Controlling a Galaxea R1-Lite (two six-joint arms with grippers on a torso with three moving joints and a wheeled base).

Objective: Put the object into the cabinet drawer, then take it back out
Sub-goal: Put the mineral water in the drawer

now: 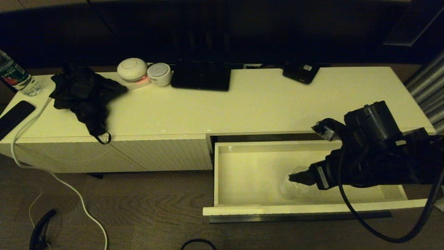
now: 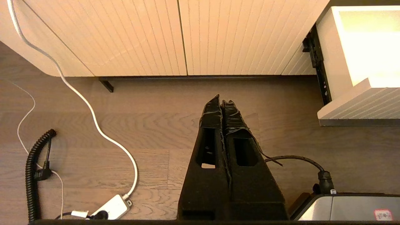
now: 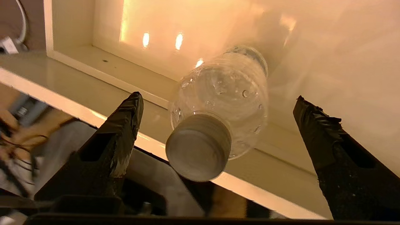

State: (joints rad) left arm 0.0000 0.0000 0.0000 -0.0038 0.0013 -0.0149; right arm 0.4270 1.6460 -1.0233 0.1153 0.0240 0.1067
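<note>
Bottle (image 3: pixel 220 90) upright in drawer (image 1: pixel 242 210) (unheld)

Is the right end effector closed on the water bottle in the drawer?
No, the right end effector is wide open, its fingers apart from the water bottle.

head: high, looks down on cabinet (image 1: pixel 208 111) | left wrist: low, faces cabinet front | right wrist: close above drawer (image 3: pixel 93 72), at head's 4 o'clock
</note>
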